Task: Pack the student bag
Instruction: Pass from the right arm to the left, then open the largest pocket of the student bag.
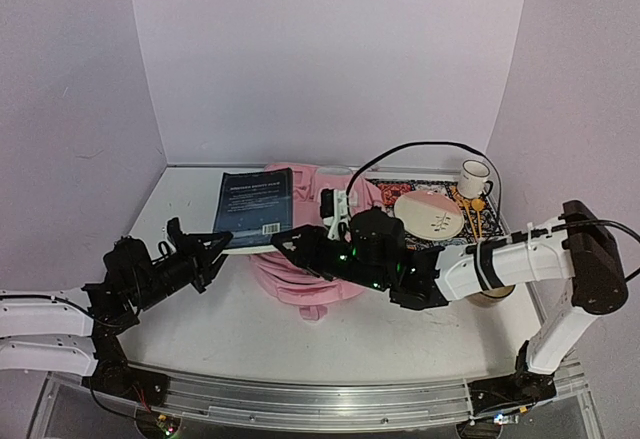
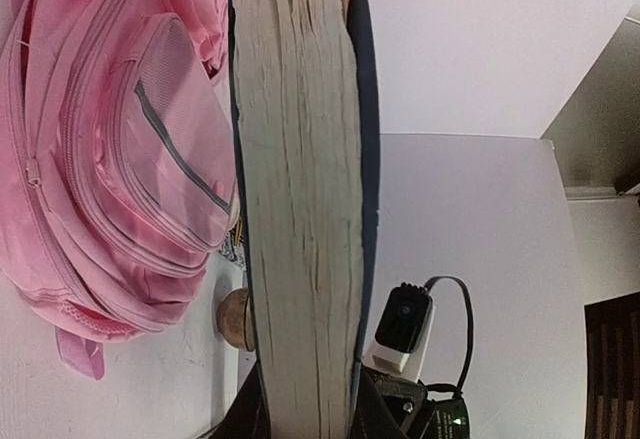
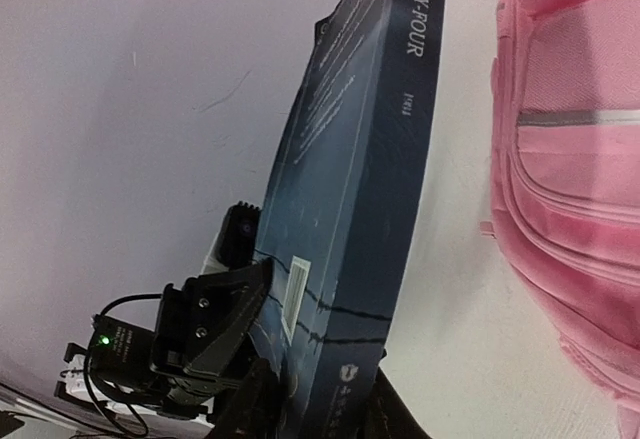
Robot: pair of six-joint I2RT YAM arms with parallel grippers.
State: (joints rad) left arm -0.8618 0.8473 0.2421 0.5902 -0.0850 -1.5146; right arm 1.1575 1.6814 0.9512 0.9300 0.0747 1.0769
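Book (image 1: pixel 254 209) and bag (image 1: pixel 290 279) block centre, plate (image 1: pixel 428 214) and mug (image 1: pixel 474 177) right rear, bare table (image 1: pixel 400 339) front

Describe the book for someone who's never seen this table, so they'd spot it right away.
Find the big pink student bag slumped in the middle of the table. The book is just left of it, overlapping its edge. It is the only flat, dark blue rectangle there, with a white barcode label, unlike the round pale plate and white mug to the right.
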